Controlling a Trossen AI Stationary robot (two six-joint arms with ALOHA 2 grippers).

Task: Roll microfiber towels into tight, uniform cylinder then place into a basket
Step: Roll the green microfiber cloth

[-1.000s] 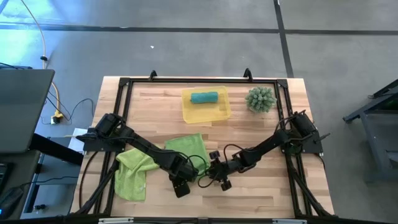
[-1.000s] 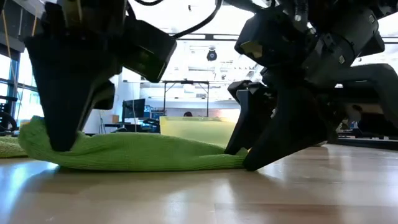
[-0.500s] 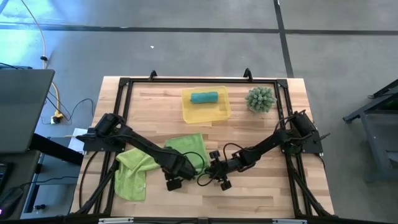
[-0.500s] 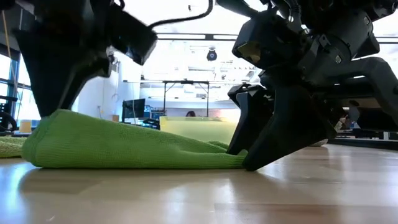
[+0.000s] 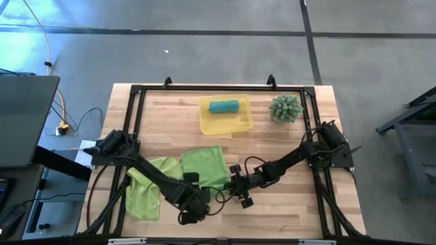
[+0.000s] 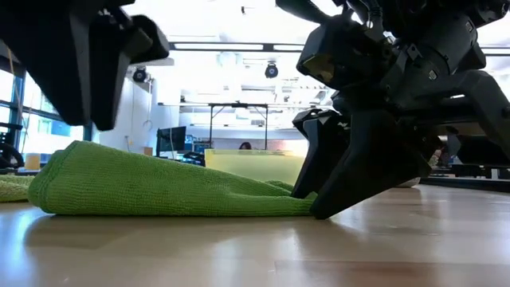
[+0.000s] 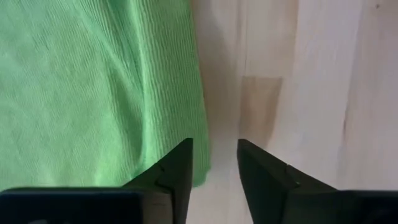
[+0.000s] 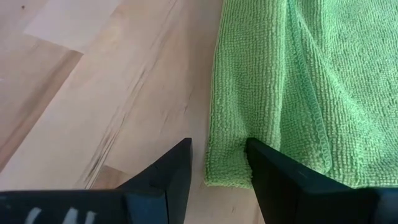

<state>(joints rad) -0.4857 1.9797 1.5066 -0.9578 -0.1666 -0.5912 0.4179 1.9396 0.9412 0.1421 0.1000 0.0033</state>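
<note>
The left claw [image 5: 187,216], jaws parted and holding nothing, hangs over bare tabletop [image 5: 286,211] just past the near left corner of the folded lime-green towel [image 5: 204,165]. That towel's near edge runs left to right. The right claw [image 5: 240,194], jaws spread, straddles its near right corner without clamping, so it sits nearer.
</note>
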